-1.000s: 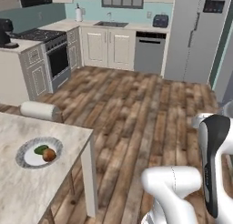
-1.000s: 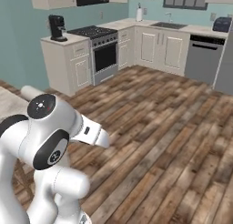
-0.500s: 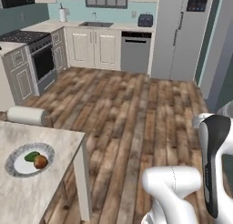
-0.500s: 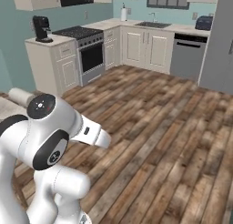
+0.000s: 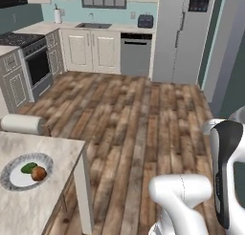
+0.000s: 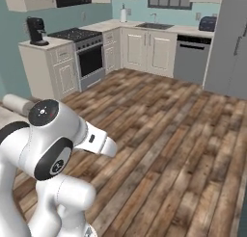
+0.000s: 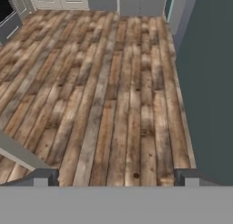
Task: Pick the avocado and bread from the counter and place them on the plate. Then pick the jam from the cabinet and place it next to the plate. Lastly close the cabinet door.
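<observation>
Resting together on the plate, avocado touches bread; the gripper gapes wide, empty.

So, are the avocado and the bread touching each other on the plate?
Touching, as far as it shows. In the left base view the avocado lies against the bread on the plate, with no gap between them.

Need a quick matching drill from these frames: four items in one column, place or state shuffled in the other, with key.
1. avocado
2. bread
3. plate
4. claw

A. wide open over the wood floor
B. on the marble counter, near its edge
C. green, on the plate, touching the brown ball
D. brown, on the plate, nearer the camera than the green one

Pairs: 1-C, 2-D, 3-B, 4-A
</observation>
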### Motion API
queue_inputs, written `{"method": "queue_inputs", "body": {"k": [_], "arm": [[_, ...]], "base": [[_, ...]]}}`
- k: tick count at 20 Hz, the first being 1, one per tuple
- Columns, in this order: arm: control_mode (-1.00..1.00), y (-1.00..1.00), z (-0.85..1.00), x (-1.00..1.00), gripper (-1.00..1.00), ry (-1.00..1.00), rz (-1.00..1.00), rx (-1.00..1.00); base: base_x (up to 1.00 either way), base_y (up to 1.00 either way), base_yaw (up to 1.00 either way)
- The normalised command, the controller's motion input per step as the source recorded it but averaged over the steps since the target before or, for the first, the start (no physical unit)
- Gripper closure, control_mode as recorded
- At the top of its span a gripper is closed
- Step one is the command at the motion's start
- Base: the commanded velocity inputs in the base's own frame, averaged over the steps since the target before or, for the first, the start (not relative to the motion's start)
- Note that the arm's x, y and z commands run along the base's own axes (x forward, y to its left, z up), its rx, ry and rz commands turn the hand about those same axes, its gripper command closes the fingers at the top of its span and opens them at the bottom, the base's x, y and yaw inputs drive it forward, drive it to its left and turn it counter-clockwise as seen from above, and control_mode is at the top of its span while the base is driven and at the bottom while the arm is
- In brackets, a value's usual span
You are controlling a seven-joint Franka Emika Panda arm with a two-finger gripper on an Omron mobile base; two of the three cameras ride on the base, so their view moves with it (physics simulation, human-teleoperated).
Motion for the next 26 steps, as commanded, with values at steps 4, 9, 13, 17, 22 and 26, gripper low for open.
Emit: {"method": "queue_inputs", "body": {"k": [4, 9, 13, 17, 22, 26], "arm": [[1.0, 0.0, 0.0, 0.0, -1.0, 0.0, 0.0, 0.0], [1.0, 0.0, 0.0, 0.0, -1.0, 0.0, 0.0, 0.0], [1.0, 0.0, 0.0, 0.0, -1.0, 0.0, 0.0, 0.0], [1.0, 0.0, 0.0, 0.0, -1.0, 0.0, 0.0, 0.0], [1.0, 0.0, 0.0, 0.0, -1.0, 0.0, 0.0, 0.0], [1.0, 0.0, 0.0, 0.0, -1.0, 0.0, 0.0, 0.0]], "base": [[0.0, 0.16, -0.08], [0.0, 0.2, -0.08], [0.01, 0.2, -0.06], [0.14, 0.24, -0.04], [0.31, 0.31, 0.0], [0.46, 0.28, 0.0]]}}
